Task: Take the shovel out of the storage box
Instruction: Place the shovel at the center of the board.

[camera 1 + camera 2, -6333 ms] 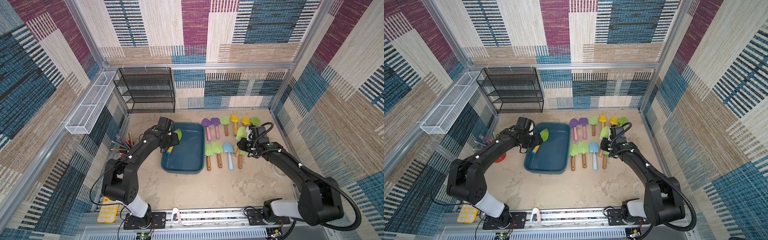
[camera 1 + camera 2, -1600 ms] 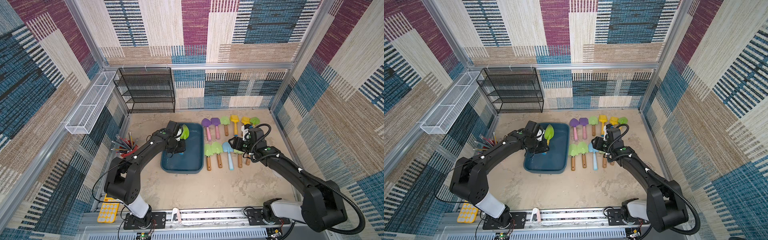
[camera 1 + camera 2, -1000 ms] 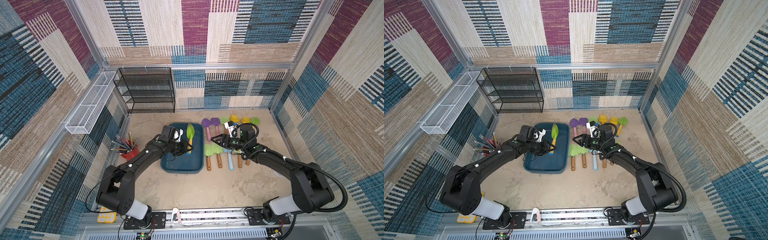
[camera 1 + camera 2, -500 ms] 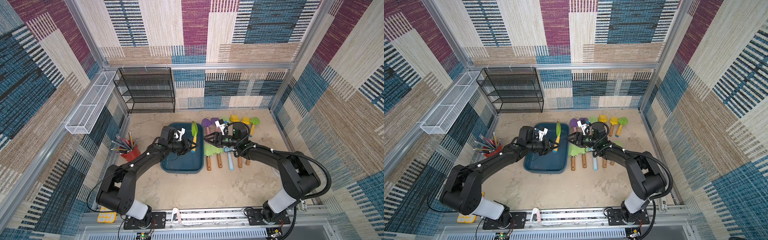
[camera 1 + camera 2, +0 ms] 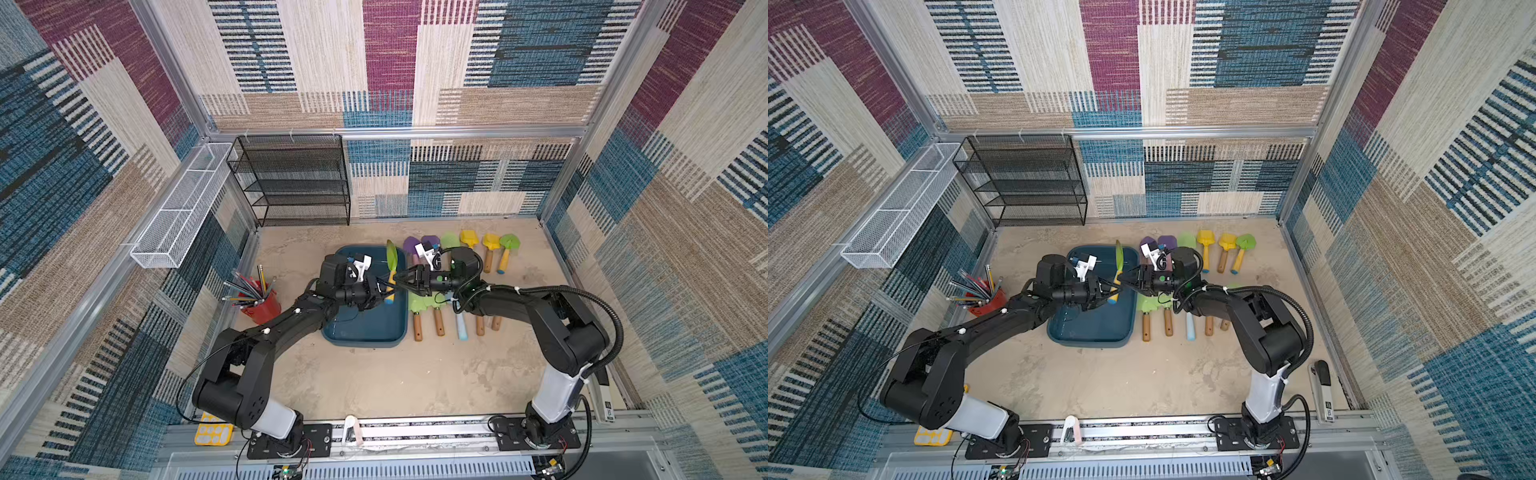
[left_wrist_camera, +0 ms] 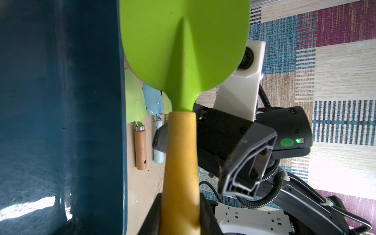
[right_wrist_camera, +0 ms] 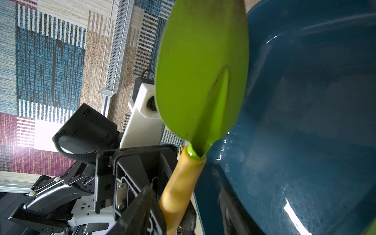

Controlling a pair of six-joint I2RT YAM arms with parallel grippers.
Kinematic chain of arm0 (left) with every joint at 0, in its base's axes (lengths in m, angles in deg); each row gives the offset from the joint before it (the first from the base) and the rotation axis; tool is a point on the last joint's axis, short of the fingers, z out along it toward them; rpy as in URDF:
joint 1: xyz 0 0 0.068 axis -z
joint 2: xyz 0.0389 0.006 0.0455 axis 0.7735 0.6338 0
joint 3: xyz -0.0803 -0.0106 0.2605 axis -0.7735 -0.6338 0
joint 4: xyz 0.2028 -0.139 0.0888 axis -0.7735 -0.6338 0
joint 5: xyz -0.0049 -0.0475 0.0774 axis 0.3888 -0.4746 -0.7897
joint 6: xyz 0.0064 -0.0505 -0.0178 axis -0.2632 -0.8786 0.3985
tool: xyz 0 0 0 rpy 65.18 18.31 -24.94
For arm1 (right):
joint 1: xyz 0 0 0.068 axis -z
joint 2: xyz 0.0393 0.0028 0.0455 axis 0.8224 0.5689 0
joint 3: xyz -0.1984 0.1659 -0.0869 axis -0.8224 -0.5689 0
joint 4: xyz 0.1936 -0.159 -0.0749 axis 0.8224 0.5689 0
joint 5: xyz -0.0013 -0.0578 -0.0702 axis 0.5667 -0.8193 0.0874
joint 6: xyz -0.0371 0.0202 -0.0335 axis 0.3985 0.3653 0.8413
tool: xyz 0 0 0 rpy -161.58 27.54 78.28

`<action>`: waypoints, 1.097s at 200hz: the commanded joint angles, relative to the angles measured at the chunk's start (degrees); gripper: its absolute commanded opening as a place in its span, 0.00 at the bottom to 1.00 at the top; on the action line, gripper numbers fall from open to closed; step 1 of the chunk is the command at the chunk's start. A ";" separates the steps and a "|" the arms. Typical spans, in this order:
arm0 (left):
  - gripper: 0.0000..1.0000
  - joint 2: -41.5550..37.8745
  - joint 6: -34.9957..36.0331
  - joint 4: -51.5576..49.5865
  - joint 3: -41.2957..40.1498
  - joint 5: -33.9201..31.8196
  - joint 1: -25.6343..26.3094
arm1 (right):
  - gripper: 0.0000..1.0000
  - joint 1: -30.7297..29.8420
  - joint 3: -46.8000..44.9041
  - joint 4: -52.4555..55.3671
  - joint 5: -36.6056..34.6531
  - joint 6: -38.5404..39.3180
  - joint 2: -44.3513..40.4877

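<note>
Black left gripper (image 5: pixel 381 291) extended, clamping shovel (image 5: pixel 391 257).

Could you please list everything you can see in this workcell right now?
storage box: one, dark teal, middle of the table.
held shovel: one, green blade and yellow handle, above the box.
laid-out shovels: eleven, purple, green, yellow and light blue, in two rows beside the box, some partly behind the right arm.
shelf rack: one, black mesh, against the back wall.
wire basket: one, white, on the side wall.
cup of pencils: one, red, on the box's other side.
small tray: one, yellow, by the left arm's base.
table: one, sandy beige.
left gripper: jaws shut on the held shovel's handle.
right gripper: jaws open, either side of that handle.
</note>
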 commanded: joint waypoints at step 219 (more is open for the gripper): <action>0.54 -2.25 7.84 -7.04 1.77 0.53 -1.55 | 0.00 -0.14 2.42 -17.57 3.33 -12.81 5.21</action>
